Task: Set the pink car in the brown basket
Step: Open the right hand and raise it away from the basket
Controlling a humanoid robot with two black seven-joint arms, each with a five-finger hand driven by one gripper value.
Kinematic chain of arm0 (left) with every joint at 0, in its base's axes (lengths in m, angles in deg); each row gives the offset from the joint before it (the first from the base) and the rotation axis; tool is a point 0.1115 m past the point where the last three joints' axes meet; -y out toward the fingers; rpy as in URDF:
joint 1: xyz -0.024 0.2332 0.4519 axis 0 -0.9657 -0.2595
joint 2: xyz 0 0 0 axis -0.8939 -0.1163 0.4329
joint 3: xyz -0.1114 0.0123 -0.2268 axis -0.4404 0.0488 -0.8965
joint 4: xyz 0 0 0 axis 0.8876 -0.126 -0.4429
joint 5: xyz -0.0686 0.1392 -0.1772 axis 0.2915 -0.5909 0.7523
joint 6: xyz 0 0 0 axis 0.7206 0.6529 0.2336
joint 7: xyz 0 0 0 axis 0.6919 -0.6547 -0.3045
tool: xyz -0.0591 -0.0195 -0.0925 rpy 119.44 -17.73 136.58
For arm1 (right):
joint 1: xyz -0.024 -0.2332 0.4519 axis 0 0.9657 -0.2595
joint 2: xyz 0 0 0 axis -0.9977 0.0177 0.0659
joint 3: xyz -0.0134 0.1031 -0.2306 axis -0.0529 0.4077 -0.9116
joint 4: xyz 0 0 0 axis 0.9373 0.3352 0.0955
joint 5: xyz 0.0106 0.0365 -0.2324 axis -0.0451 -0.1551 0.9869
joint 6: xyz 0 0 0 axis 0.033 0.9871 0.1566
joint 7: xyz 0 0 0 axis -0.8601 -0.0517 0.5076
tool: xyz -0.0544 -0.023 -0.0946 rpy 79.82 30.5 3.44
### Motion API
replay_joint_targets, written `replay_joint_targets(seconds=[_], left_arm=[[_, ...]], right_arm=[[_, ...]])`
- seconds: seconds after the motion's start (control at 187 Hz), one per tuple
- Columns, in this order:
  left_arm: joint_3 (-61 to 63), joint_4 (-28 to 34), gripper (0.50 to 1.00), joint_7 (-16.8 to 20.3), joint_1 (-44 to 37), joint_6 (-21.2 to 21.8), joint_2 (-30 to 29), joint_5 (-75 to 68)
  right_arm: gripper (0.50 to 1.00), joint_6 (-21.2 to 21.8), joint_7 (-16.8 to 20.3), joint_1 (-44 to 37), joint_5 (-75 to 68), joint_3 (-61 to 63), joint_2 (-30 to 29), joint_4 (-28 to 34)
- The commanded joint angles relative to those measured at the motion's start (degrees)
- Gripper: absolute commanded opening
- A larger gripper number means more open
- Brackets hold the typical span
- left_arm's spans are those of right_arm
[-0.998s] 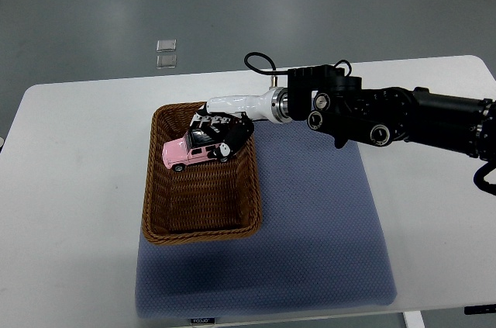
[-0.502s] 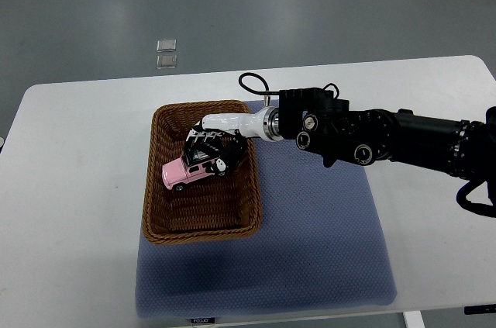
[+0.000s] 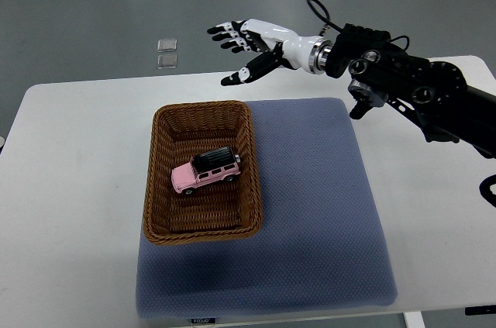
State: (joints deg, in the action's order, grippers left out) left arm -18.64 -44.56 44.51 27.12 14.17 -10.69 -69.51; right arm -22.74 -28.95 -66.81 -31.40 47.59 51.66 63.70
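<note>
Across the scene, from largest to smallest:
Table (image 3: 70, 157): white, carrying everything.
Mat (image 3: 318, 212): blue pad under the work, likely to cushion it.
Right arm (image 3: 418, 91): enters from the right, raised beyond the far table edge.
Brown basket (image 3: 159, 188): sits on the mat's left side.
Right hand (image 3: 244, 41): fingers spread, gripping nothing, well clear of the basket.
Pink car (image 3: 205, 173): lies inside the basket, on its wheels; placement looks done.
</note>
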Motion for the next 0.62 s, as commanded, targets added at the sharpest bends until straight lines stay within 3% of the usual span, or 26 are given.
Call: replay_joint_targets(seconds=[0.0, 0.133, 0.24, 0.619], left_arm=[[0.05, -0.16, 1.000, 0.00, 0.04, -0.05, 0.00, 0.00], [0.13, -0.16, 1.000, 0.00, 0.04, -0.05, 0.00, 0.00], [0.22, -0.07, 1.000, 0.00, 0.04, 0.03, 0.00, 0.00], [0.22, -0.16, 1.000, 0.00, 0.04, -0.05, 0.00, 0.00]], right_arm=[[0.897, 0.08, -0.04, 6.39, -7.29, 12.59, 1.21, 0.89], [0.903, 2.01, -0.04, 15.00, -17.57, 26.21, -0.46, 0.98], [0.913, 6.05, -0.13, 21.06, -24.95, 32.89, -2.21, 0.81], [0.913, 6.67, -4.53, 27.84, -26.36, 33.68, -3.80, -0.95]])
